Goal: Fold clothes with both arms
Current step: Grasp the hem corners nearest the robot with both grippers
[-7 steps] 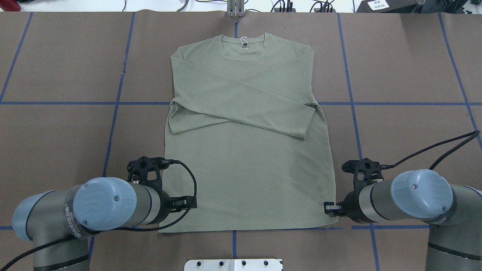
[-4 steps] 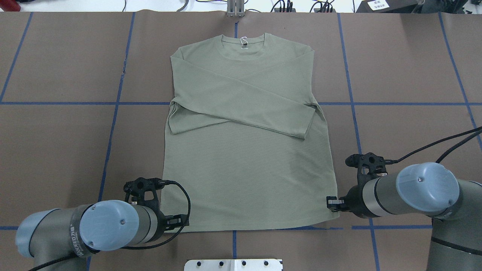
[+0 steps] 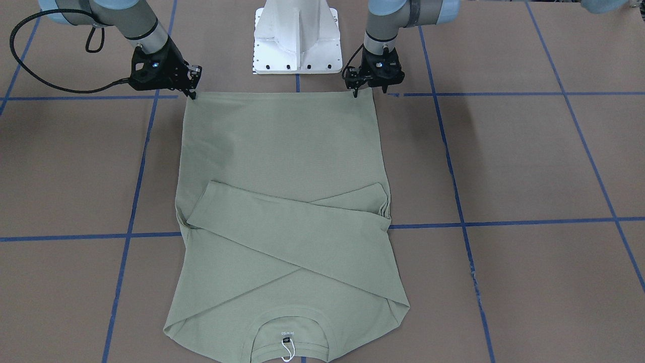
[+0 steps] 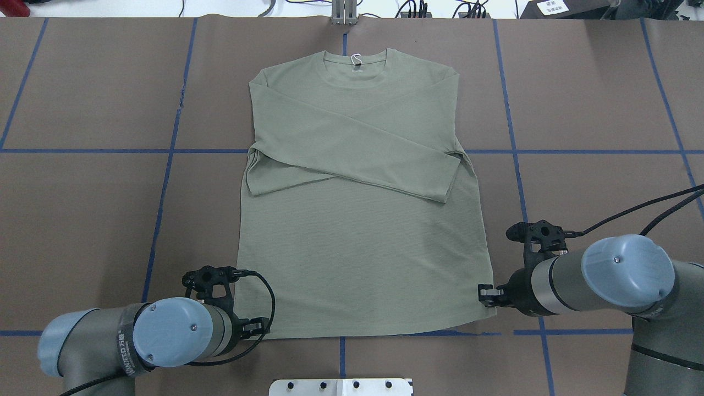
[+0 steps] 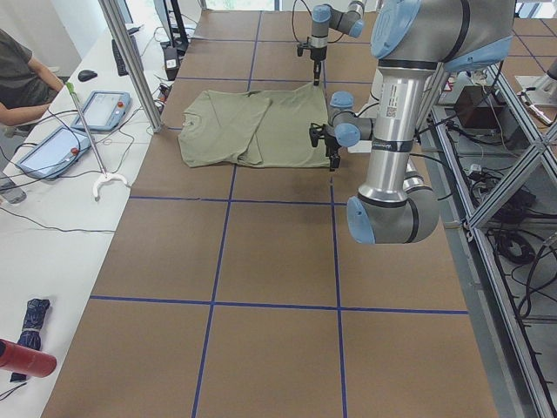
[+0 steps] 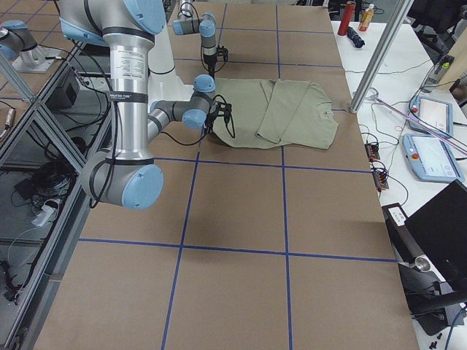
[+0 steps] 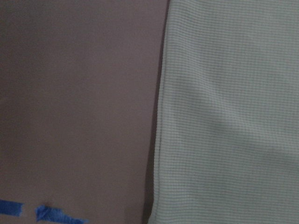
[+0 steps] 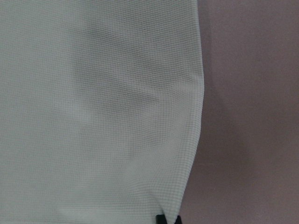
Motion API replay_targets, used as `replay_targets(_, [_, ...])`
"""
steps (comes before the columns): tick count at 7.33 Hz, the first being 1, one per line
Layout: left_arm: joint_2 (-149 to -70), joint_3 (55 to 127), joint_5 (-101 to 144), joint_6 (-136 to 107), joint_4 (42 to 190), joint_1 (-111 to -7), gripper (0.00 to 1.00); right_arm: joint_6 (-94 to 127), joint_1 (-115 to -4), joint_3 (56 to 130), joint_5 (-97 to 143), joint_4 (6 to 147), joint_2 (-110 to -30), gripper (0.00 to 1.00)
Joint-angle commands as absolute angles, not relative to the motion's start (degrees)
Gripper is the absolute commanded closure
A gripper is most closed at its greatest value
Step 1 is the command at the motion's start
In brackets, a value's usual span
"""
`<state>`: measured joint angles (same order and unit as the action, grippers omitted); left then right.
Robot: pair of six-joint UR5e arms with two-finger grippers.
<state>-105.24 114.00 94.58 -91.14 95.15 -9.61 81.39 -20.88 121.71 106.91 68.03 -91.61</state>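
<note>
A sage-green long-sleeved knit shirt [image 4: 357, 253] lies flat in the middle of the brown paper-covered table [image 4: 82, 220], which is marked into squares by blue tape lines [image 4: 165, 181]. Its long axis runs near to far. The straight hem is on the near side, by the robot, and the ribbed round collar [image 4: 379, 55] points to the far edge, with a white neck tag on a string [image 4: 356, 58] in its opening. Both sleeves [image 4: 385, 159] are folded inward and cross over the chest, one cuff ending at the shirt's right edge and the other at its left edge.

The left arm [image 4: 165, 333] reaches in low from the near left, forearm about level. The black two-finger left gripper [image 4: 257, 328] is at the hem's near left corner, its tips down at the cloth in the front-facing view. The right arm [image 4: 583, 278] lies likewise on the near right. The black right gripper [image 4: 485, 295] is at the shirt's right edge, just up from the hem corner, where the hem curves slightly upward.

The right wrist view shows a black fingertip [image 8: 167, 219] on the puckered shirt edge. The left wrist view shows only shirt edge and table. The left gripper is wide open, not yet holding the cloth; the right is nearly shut, most likely pinching the shirt edge.
</note>
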Motion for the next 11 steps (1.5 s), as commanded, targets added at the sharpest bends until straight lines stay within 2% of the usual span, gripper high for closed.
replay_targets(1, [-105.38,113.91,94.66,-91.14,95.1,-9.67,0.24,81.39,-21.35,121.64,107.66,68.03,-91.58,1.0])
replay_targets(2, [-105.47,113.91,94.66,-91.14,95.1,-9.67,0.33,81.3,-22.4,121.64,109.06,68.03,-91.67,1.0])
replay_targets(4, [-105.56,114.17,94.66,-91.14,95.1,-9.58,0.59,81.3,-23.29,121.73,109.95,68.03,-91.58,1.0])
replay_targets(6, [-105.56,114.52,94.83,-91.14,95.1,-9.67,0.96,81.3,-23.29,121.64,110.04,68.03,-91.67,1.0])
replay_targets(8, [-105.56,115.48,95.01,-91.14,95.1,-9.84,1.0,81.3,-23.38,121.73,110.13,68.03,-91.67,1.0])
replay_targets(11, [-102.58,124.24,95.1,-90.88,90.91,-10.37,1.0,81.3,-24.08,124.26,113.8,68.03,-93.41,1.0])
